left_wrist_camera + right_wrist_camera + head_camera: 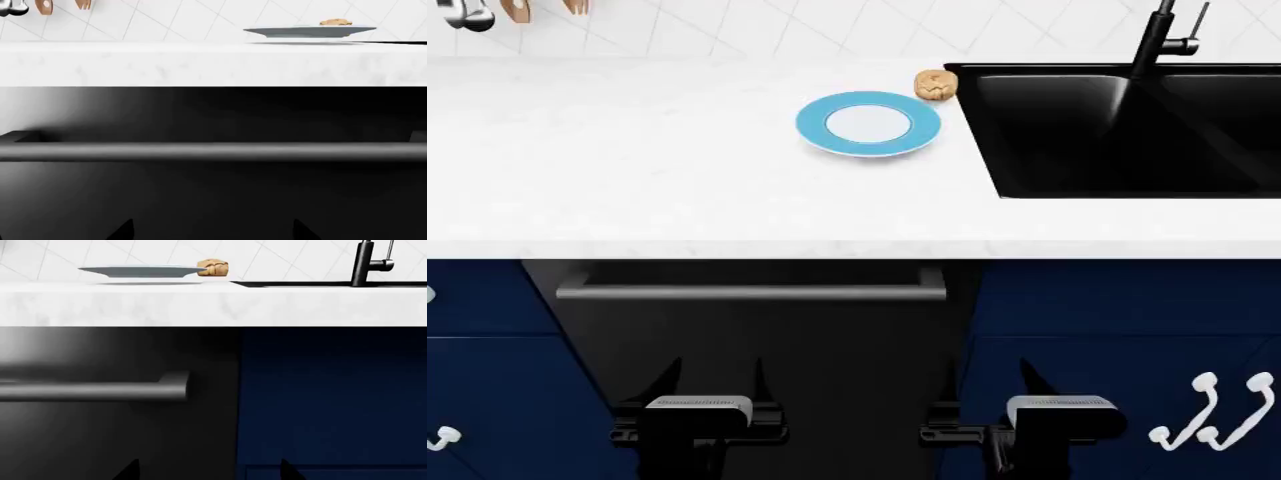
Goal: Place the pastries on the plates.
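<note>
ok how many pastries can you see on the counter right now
1. The pastry sits on the counter between the blue-rimmed plate and the sink, not on the plate. A second may be out of view.

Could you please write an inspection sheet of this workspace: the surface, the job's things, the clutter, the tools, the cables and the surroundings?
Surface: white marble-look countertop, level, above a black appliance door with a bar handle.
Job's things: one blue-rimmed plate with a white centre, nothing on it; one golden-brown pastry on the counter behind the plate, toward the sink. A second plate and a second pastry are not seen.
Clutter: nothing seen.
Tools: left tool and right tool both low in front of the appliance door, open, holding nothing.
Cables: nothing seen.
Surroundings: black sink with black faucet beside the plate; utensils hanging on the white tiled wall; navy cabinets.
</note>
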